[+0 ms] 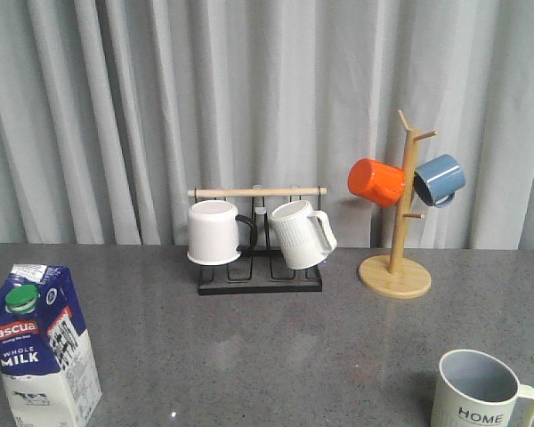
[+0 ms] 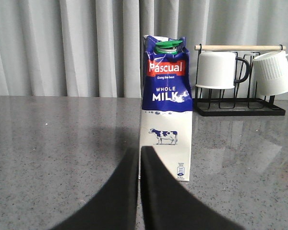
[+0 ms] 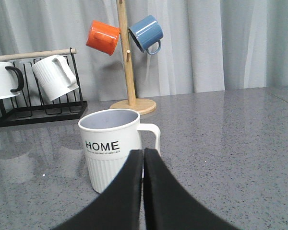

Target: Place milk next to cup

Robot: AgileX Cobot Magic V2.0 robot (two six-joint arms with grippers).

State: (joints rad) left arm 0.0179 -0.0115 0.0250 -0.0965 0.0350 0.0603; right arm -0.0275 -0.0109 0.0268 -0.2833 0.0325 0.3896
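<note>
The milk point(image 1: 43, 347) is seen standing upright at the near left corner of the grey table point(image 1: 267, 347), its green cap and red band turned toward the front. In the left wrist view the carton point(image 2: 165, 108) is found directly ahead of the left gripper point(image 2: 139, 155), just beyond the fingertips and apart from them; the two dark fingers point(image 2: 120, 191) are pressed together with no gap, and nothing is held between them.

The cup point(image 1: 479, 391) is placed at the near right corner of the table, well apart from the milk, with its handle pointed toward the right edge. In the right wrist view the cup point(image 3: 113, 146) is seen just ahead of the right gripper point(image 3: 143, 158), whose fingers point(image 3: 165, 196) are likewise closed against each other and empty; whether the tips touch the mug cannot be told.

Toward the far edge, a black wire rack point(image 1: 260, 276) with a wooden bar is set near the middle, with a white mug with a black handle point(image 1: 214, 233) and a white ribbed mug point(image 1: 300, 233) hung on it. A wooden mug tree point(image 1: 398, 240) is stood to its right, bearing an orange mug point(image 1: 376, 181) and a blue mug point(image 1: 440, 180).
</note>
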